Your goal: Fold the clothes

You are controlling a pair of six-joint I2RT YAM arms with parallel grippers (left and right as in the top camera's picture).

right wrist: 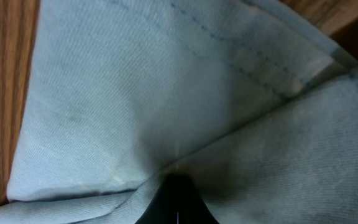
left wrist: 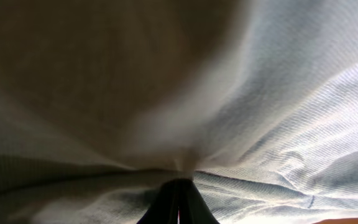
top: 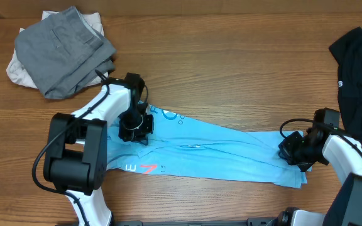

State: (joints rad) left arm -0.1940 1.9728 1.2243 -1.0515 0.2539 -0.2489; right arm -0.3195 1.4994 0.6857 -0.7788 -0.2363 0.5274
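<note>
Overhead, the light blue T-shirt (top: 219, 150) lies lengthwise rightward from near the grey garment (top: 65, 50), with the left gripper (top: 134, 129) clamped on the end nearer that garment and the right gripper (top: 294, 150) clamped on the farther end.

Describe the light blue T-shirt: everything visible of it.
The light blue T-shirt lies on the wooden table, gathered into a long, wrinkled band slanting down toward the right. It looks like fine cotton knit with stitched hems. Printed rings show near its left end, white and red characters on its lower edge. The left gripper is shut on its left end, the right gripper on its right end.
</note>
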